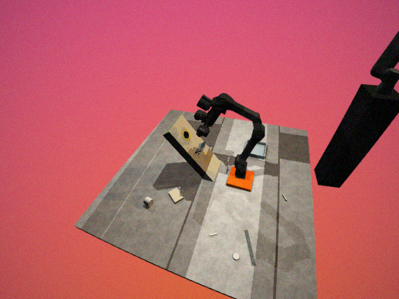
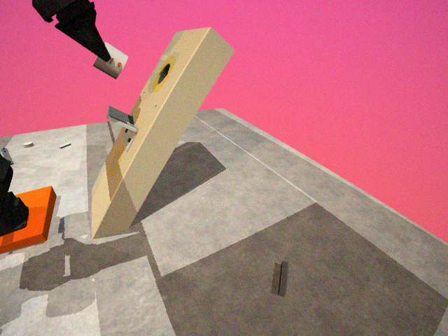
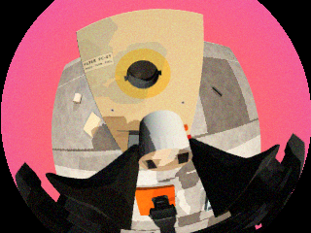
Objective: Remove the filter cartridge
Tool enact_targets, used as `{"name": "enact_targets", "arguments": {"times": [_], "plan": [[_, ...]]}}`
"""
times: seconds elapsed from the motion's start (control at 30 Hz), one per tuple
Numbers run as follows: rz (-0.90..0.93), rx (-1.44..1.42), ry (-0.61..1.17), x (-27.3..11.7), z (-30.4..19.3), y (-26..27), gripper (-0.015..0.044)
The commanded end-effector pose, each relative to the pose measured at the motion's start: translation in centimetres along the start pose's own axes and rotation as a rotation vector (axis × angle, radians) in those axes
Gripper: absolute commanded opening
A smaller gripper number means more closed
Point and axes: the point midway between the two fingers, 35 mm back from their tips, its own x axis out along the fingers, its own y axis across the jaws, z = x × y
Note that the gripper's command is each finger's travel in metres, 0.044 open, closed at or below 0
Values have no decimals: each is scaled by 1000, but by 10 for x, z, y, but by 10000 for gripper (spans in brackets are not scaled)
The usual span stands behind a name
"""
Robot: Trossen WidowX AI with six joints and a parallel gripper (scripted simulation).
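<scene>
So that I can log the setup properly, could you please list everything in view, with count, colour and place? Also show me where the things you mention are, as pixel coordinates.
Filter cartridge (image 2: 117, 57) (image 3: 162, 127): one, white, in the gripper, off the panel
Service panel (image 1: 211, 172) (image 2: 173, 108) (image 3: 187, 44): one, beige, leaning, with a yellow-ringed hole
Tray (image 1: 266, 151): one, pale blue-grey, beyond the arm's base
Square block (image 1: 175, 195) (image 3: 92, 124): one, cream, beside the panel
Cylinder (image 1: 148, 201) (image 3: 77, 98): one, whitish, near that block
Short sticks: two, pale, on the table
Disc (image 1: 235, 256) (image 2: 28, 144): one, white, by the long bar
Long bar (image 1: 249, 246): one, grey, on the table
Base plate (image 1: 249, 186) (image 2: 48, 206) (image 3: 142, 206): one, orange, under the arm
Arm (image 1: 240, 111): one, black
Gripper (image 3: 164, 141): one, black, closed on the cartridge
</scene>
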Motion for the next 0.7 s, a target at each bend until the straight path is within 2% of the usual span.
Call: {"name": "enact_targets", "arguments": {"times": [0.0,0.43,0.47,0.67], "plan": [[3,-3,-3,2,1,-14,0],[-2,-6,-14,7,-1,-57,0],[-5,1,-4,6,0,-46,0],[-49,87,-6,7,-5,-63,0]]}}
